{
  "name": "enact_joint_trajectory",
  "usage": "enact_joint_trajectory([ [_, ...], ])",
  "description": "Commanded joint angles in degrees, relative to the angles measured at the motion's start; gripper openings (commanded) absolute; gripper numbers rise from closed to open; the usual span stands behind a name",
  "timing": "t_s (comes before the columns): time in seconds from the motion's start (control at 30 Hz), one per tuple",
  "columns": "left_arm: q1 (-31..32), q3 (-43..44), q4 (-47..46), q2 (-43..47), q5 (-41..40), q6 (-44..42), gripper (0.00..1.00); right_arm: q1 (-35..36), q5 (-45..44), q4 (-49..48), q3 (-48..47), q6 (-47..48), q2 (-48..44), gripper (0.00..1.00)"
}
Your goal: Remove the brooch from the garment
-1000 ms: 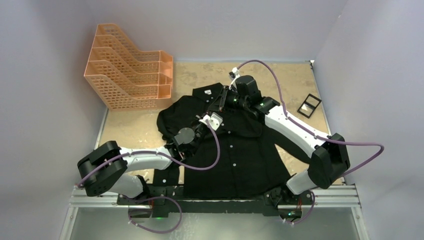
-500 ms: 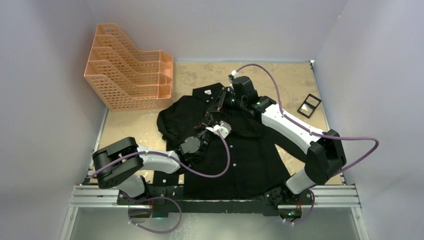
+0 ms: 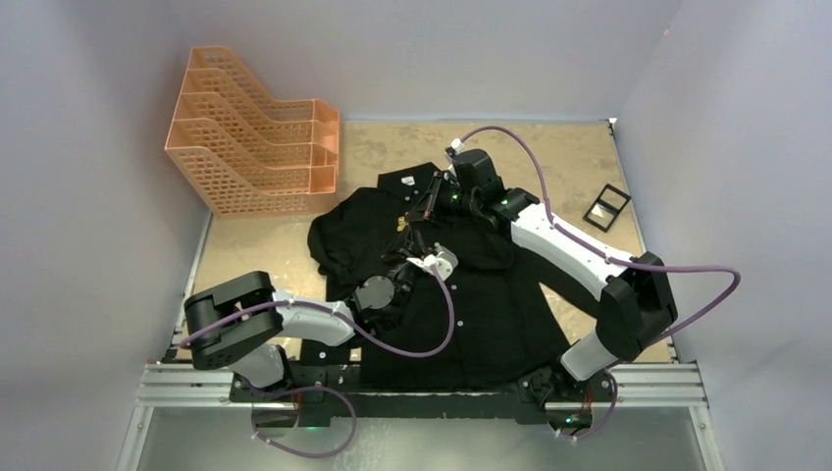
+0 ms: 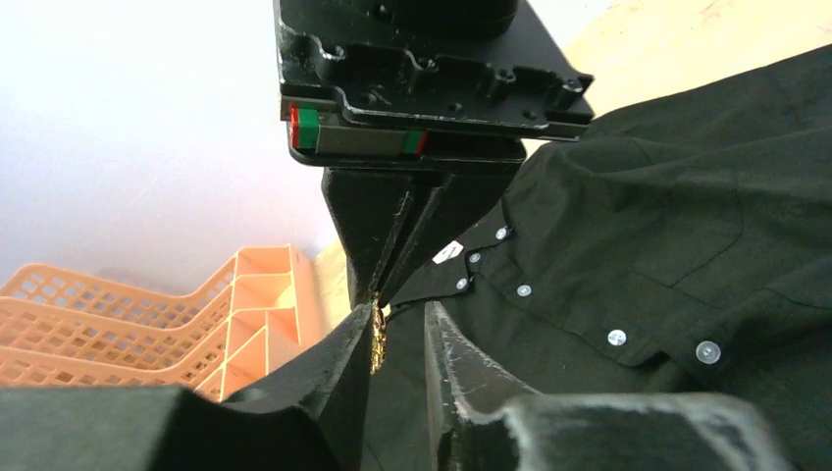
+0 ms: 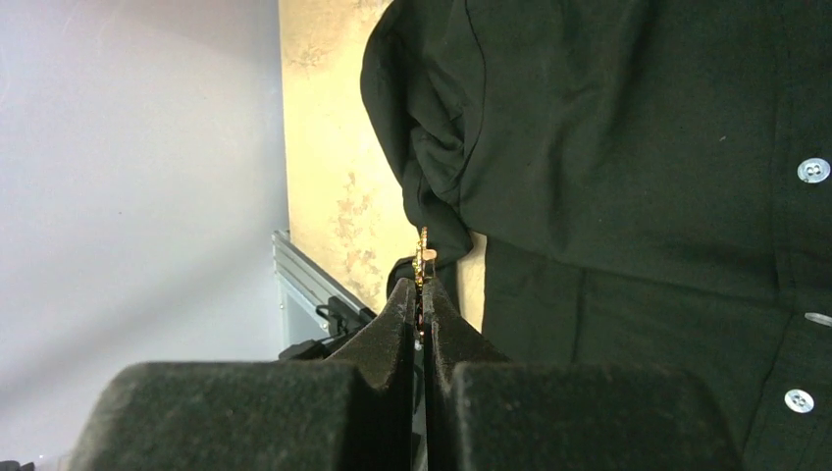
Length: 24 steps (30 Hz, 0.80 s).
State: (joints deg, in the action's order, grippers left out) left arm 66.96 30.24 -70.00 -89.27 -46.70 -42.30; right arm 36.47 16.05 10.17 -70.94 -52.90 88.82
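L gripper (image 4: 399, 316) slightly open, holding nothing; brooch (image 4: 376, 340) sits just inside one finger. R gripper (image 5: 420, 287) is pinched shut on the brooch's edge, over the shirt (image 3: 491, 304) chest. Brooch prob. light, stiff, thin, slippery: grip its flat faces. Shirt soft, may lift w/ it. File rack (image 3: 257, 147) far left, slots look empty.

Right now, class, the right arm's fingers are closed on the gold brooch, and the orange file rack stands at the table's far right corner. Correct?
Not quite: the orange file rack stands at the table's far left corner, as the top external view shows. The rest holds: the right arm's fingers are closed on the gold brooch.
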Motion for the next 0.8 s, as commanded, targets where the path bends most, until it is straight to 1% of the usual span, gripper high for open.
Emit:
enact_joint_trajectory([
  [0.0, 1.0, -0.2, 3.6, 5.5, 1.5, 5.7, 0.29, -0.5, -0.3, -3.8, -2.3, -0.3, 0.0, 0.0],
  [0.03, 1.1, -0.2, 5.8, 6.7, 2.2, 7.2, 0.34, -0.8, -0.4, -4.4, -2.0, -0.1, 0.0, 0.0],
  [0.1, 1.0, -0.4, 8.1, 8.9, 3.1, 9.8, 0.39, -1.5, -1.0, -5.3, -1.5, 0.2, -0.1, 0.0],
  [0.23, 1.0, -0.3, 12.0, 12.0, 3.9, 13.7, 0.46, -2.4, -1.5, -8.0, 0.3, 0.8, -0.6, 0.0],
  [0.3, 0.7, -0.3, 14.8, 14.2, 4.3, 17.3, 0.49, -3.3, -1.6, -9.7, 2.1, 1.0, -1.5, 0.0],
  [0.37, -0.7, -0.6, 19.0, 16.8, 6.2, 23.2, 0.51, -4.3, -0.8, -13.6, 4.6, 1.0, -2.6, 0.0],
  [0.43, -3.5, -1.1, 23.2, 20.6, 10.0, 30.4, 0.52, -5.6, -0.1, -17.5, 7.6, 1.3, -4.0, 0.0],
  [0.53, -7.4, -1.8, 26.9, 24.2, 15.2, 39.7, 0.54, -7.6, 0.4, -23.8, 13.3, 1.3, -6.7, 0.0],
  [0.67, -10.1, -0.6, 32.2, 26.2, 16.1, 49.1, 0.57, -11.1, 2.3, -30.8, 19.0, 1.3, -9.4, 0.0],
  [0.77, -11.7, 1.6, 39.1, 27.1, 16.3, 55.6, 0.59, -14.0, 3.3, -34.7, 22.7, 1.9, -10.9, 0.0],
])
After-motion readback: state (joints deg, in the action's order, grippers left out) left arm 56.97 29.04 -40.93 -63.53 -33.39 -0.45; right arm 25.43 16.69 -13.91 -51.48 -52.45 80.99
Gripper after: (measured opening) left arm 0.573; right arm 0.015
